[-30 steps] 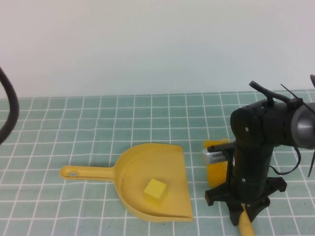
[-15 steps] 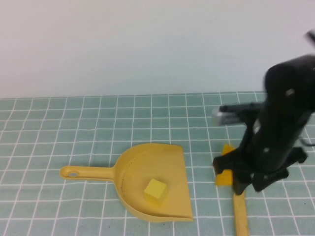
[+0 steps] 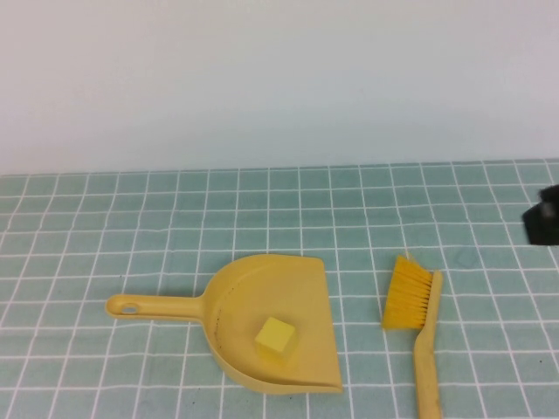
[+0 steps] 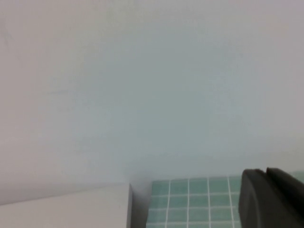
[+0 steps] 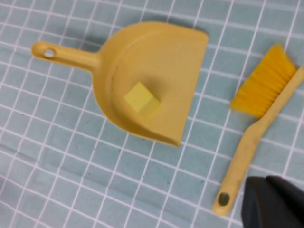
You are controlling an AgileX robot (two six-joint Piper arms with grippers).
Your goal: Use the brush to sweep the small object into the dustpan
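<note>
The mustard-yellow dustpan (image 3: 262, 272) lies on the tiled table with its handle pointing left. The small pale-yellow cube (image 3: 276, 335) sits inside its scoop. The brush (image 3: 423, 340) lies flat on the table to the right of the dustpan, with its orange bristles toward the far side and nothing holding it. In the right wrist view the dustpan (image 5: 166, 52), the cube (image 5: 140, 98) and the brush (image 5: 254, 137) all show. My right gripper (image 5: 266, 177) is shut and empty, raised above the brush's handle end. My left gripper (image 4: 266, 169) is shut and empty, facing the wall.
A dark part of my right arm (image 3: 543, 225) shows at the right edge of the high view. The table is green tile with white grout (image 3: 105, 218). A pale wall (image 3: 279, 78) rises behind it.
My right arm has let go of the brush, lifted and pulled away to the right edge. The brush now lies alone on the table. The cube and dustpan have not moved.
</note>
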